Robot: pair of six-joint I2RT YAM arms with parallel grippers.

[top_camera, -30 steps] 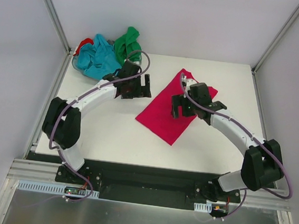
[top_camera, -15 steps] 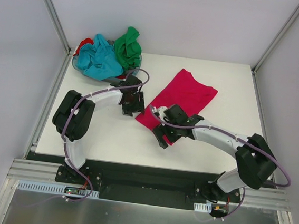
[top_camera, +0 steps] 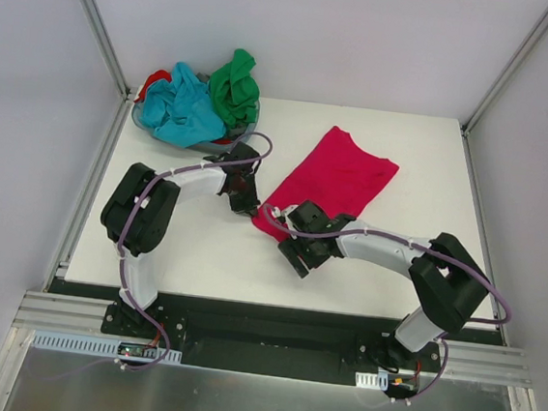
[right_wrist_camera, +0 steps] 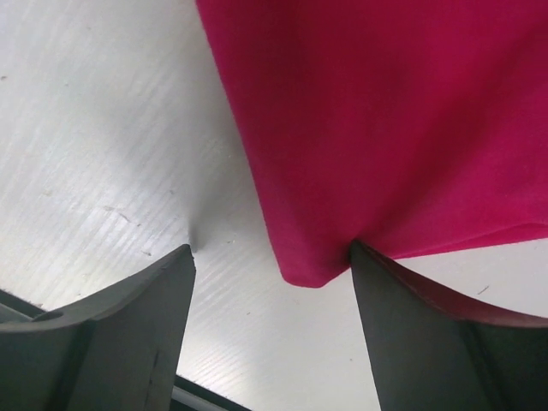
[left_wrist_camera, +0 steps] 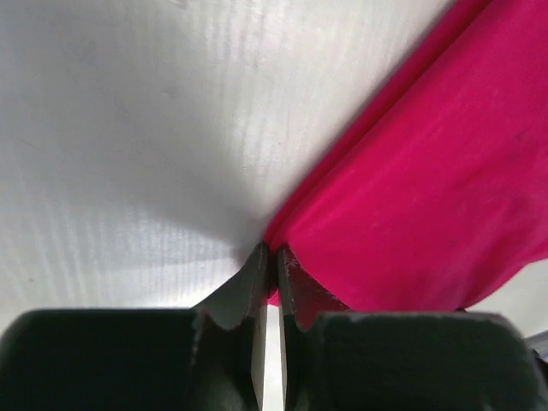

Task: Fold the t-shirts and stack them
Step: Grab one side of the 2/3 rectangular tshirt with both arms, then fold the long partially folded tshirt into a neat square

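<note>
A crimson-pink t-shirt (top_camera: 332, 184) lies folded into a long strip, slanting across the white table (top_camera: 183, 245). My left gripper (top_camera: 249, 201) sits at the strip's near-left corner. In the left wrist view the left gripper (left_wrist_camera: 272, 255) is shut, with the pink hem (left_wrist_camera: 428, 188) pinched at its tips. My right gripper (top_camera: 301, 252) is at the near corner. In the right wrist view the right gripper (right_wrist_camera: 272, 253) stands open astride the pink corner (right_wrist_camera: 385, 120), its right finger (right_wrist_camera: 402, 317) touching the cloth. Turquoise (top_camera: 181, 107), green (top_camera: 235, 85) and red (top_camera: 150, 83) t-shirts are heaped at the back left.
The heap of t-shirts fills a small grey basket (top_camera: 208, 146) at the table's back-left corner, just behind my left gripper. Metal frame posts (top_camera: 97, 28) rise at both back corners. The table's front edge (top_camera: 246, 298) runs close below my right gripper.
Both arms came toward the near end of the pink shirt, the right one sweeping down across it. The left gripper went from open to shut on the corner. The right jaws narrowed slightly.
</note>
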